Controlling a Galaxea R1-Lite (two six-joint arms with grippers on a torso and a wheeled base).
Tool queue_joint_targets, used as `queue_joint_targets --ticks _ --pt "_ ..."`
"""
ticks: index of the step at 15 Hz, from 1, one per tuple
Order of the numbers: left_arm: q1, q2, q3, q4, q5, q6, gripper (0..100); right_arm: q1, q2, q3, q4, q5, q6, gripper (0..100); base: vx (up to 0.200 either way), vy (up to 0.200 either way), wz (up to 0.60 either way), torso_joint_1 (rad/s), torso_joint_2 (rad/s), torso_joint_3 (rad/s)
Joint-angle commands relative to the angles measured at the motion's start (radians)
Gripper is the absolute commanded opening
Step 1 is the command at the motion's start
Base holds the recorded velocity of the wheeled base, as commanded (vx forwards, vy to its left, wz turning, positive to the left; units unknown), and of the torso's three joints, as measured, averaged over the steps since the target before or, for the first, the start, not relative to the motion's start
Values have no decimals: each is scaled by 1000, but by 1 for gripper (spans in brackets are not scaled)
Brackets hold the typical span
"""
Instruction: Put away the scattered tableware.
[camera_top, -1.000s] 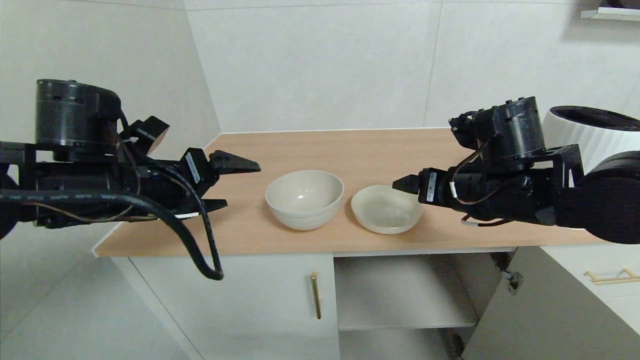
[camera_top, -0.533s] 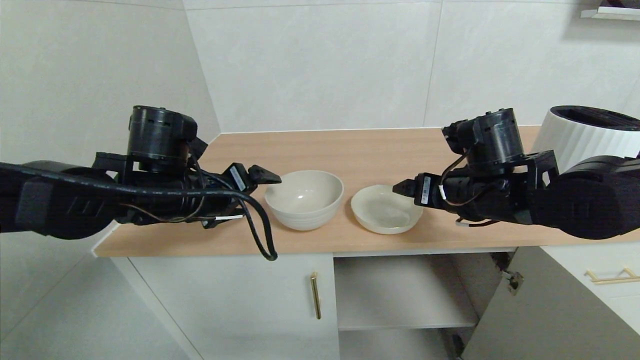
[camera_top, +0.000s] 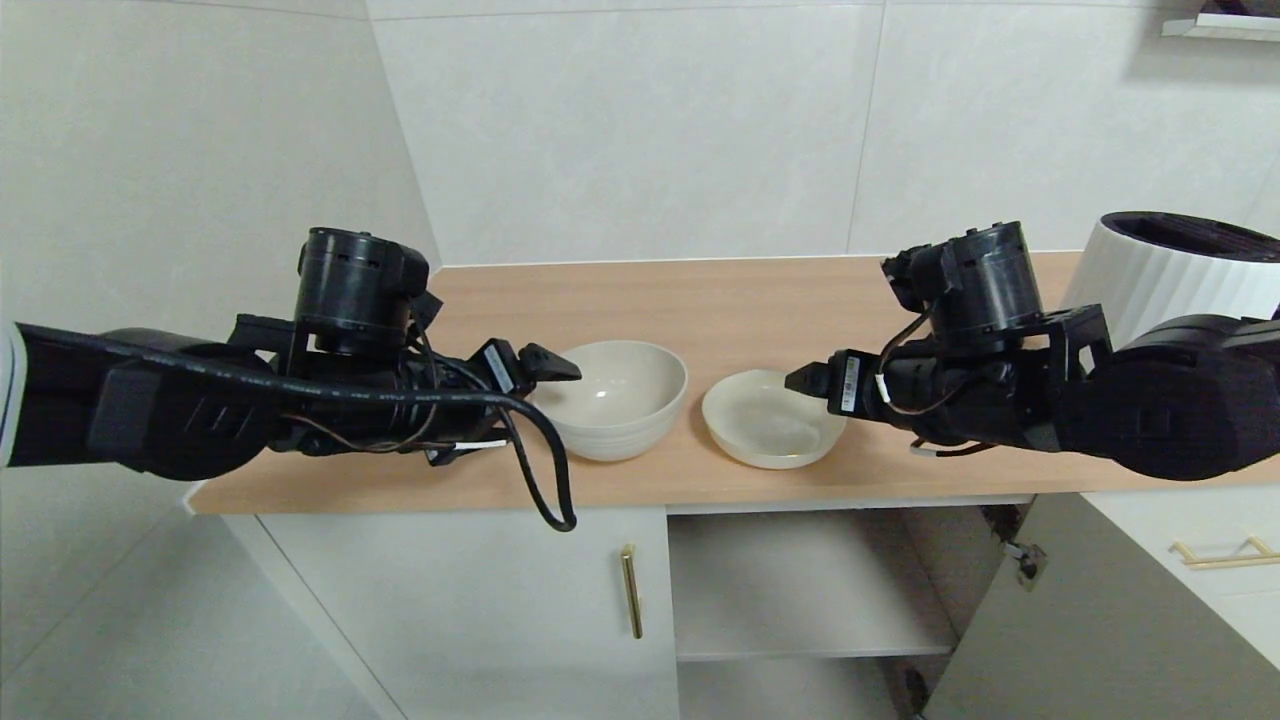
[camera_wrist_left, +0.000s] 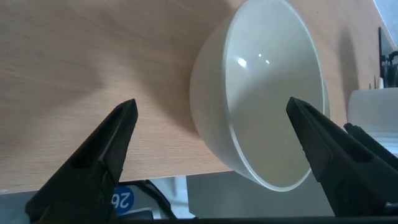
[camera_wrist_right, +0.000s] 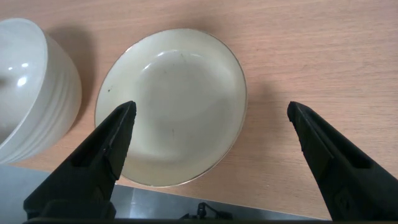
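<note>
Two pieces of tableware sit side by side near the front edge of the wooden counter (camera_top: 720, 300). A deep cream bowl (camera_top: 610, 398) (camera_wrist_left: 261, 124) is on the left, and a shallow cream dish (camera_top: 772, 420) (camera_wrist_right: 171, 106) sits to its right. My left gripper (camera_top: 540, 395) (camera_wrist_left: 211, 102) is open at the deep bowl's left side, and one finger (camera_top: 555, 365) reaches over the rim. My right gripper (camera_top: 805, 380) (camera_wrist_right: 211, 106) is open just above the shallow dish's right part, and its fingers straddle its right rim.
A white ribbed container (camera_top: 1170, 265) stands at the counter's right end. Below the counter, a cabinet is open with a shelf (camera_top: 800, 585) and its door (camera_top: 1060, 620) swung out to the right. A closed door with a brass handle (camera_top: 630, 590) is beside it. Tiled walls close off the left and back.
My left arm has moved right and forward, bringing its open gripper up to the deep bowl's rim. The right gripper has shifted slightly left over the shallow dish.
</note>
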Motion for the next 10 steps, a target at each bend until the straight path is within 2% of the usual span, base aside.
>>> queue_joint_targets --ticks 1,4,5,10 --pt "-6 0 2 0 0 0 100 0 0 0 0 0 -1 100 0 0 0 0 0 0" --pt "-15 0 5 2 0 0 100 0 -1 2 0 0 -1 100 0 0 0 0 0 0" --pt "-16 2 7 2 1 0 0 0 -1 2 0 0 -1 100 0 0 0 0 0 0" --pt "-13 -4 2 0 1 0 0 0 -1 2 3 0 -1 100 0 0 0 0 0 0"
